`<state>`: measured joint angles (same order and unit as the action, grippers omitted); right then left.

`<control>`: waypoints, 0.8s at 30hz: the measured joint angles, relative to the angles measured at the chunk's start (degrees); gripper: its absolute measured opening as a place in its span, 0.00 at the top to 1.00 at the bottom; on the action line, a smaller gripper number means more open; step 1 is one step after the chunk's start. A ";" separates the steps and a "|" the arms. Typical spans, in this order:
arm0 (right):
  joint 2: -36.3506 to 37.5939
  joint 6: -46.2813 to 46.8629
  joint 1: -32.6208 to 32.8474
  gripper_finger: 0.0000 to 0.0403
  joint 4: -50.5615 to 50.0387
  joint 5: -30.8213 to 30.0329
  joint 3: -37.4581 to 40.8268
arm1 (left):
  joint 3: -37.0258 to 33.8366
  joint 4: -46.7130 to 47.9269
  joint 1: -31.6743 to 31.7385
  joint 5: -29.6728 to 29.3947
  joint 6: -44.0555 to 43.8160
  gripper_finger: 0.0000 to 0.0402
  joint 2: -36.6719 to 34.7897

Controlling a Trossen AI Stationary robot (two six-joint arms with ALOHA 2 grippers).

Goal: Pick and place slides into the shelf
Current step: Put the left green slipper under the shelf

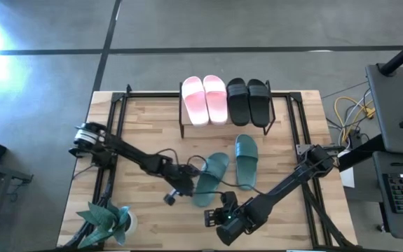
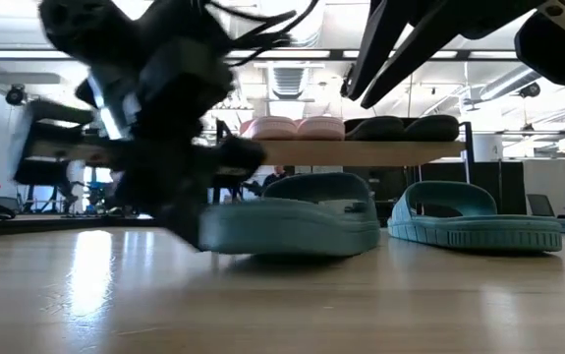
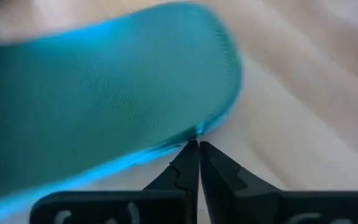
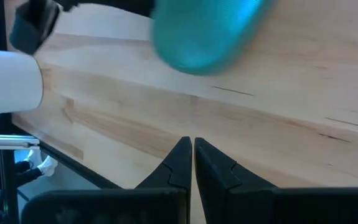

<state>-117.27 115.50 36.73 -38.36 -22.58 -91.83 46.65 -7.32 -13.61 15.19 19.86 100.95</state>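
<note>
The shelf (image 1: 226,126) stands at the table's far edge on thin black legs. A light pink pair (image 1: 205,99) and a black pair (image 1: 249,99) lie on its plank top. Two dark green slides rest sole-down on the table: one (image 1: 247,161) in front of the shelf, the other (image 1: 212,178) slanted just to its left, also seen in the low view (image 2: 292,221). My left gripper (image 3: 194,144) is shut at that slanted slide's left side, low over the table. My right gripper (image 4: 191,146) is shut, hovering near the table's near edge (image 1: 222,217), touching nothing. My left gripper's shut fingertips (image 3: 188,152) meet the slanted green slide's side edge (image 3: 194,132), close to its rounded near end. They come from the table's left, slanting down. Nothing shows between the fingers. The slide lies on the table.
A green plant in a white pot (image 1: 110,220) stands at the near left corner, its pot also in the right wrist view (image 4: 7,81). Black frame rails (image 1: 117,119) run along the table's left and right sides. Bare wood lies at the table's near middle (image 1: 166,224).
</note>
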 joint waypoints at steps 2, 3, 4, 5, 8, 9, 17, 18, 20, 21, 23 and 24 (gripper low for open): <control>0.00 0.37 0.00 0.97 0.01 -0.01 0.00 | 3.58 0.09 0.16 0.14 0.02 1.00 2.38; 0.00 0.51 0.00 0.97 0.01 -0.12 0.00 | 5.48 0.12 0.43 0.32 0.02 1.00 3.67; 0.00 0.66 0.00 0.97 0.01 -0.27 0.00 | 7.34 0.06 0.71 -0.11 0.04 1.00 4.78; 0.00 1.00 0.00 0.97 -0.01 -0.41 0.00 | 9.01 0.66 1.17 -0.32 0.04 1.00 5.69; 0.00 1.27 0.00 0.97 0.05 -0.56 0.00 | 12.99 4.29 2.67 -0.66 0.00 1.00 7.37; 0.00 1.25 0.00 0.97 0.03 -0.56 0.00 | 13.69 7.21 3.06 -0.65 0.00 1.00 7.38; 0.00 1.78 1.71 0.97 -5.96 1.12 0.18 | 6.88 19.08 1.80 -0.56 -0.13 1.00 -3.61; 0.00 2.86 1.75 0.97 -7.84 2.49 0.37 | 4.60 19.48 1.32 -0.54 -1.11 1.00 -5.89; 0.00 3.75 1.61 0.97 -9.46 5.21 1.21 | 0.37 18.10 0.68 -0.71 -4.95 1.00 -10.16; 0.00 3.73 1.35 0.97 -9.60 6.05 1.80 | -1.99 17.29 0.61 -0.72 -7.14 1.00 -12.51; 0.00 2.96 0.75 0.97 -8.88 6.50 2.86 | -6.32 16.05 0.52 -1.24 -11.76 1.00 -17.52; 0.01 2.49 0.35 0.97 -8.85 6.55 3.23 | -8.39 15.13 0.46 -1.99 -13.90 1.00 -20.13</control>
<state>-117.26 117.99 37.08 -47.21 -16.03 -88.60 38.25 7.81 -13.15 13.20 5.95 80.82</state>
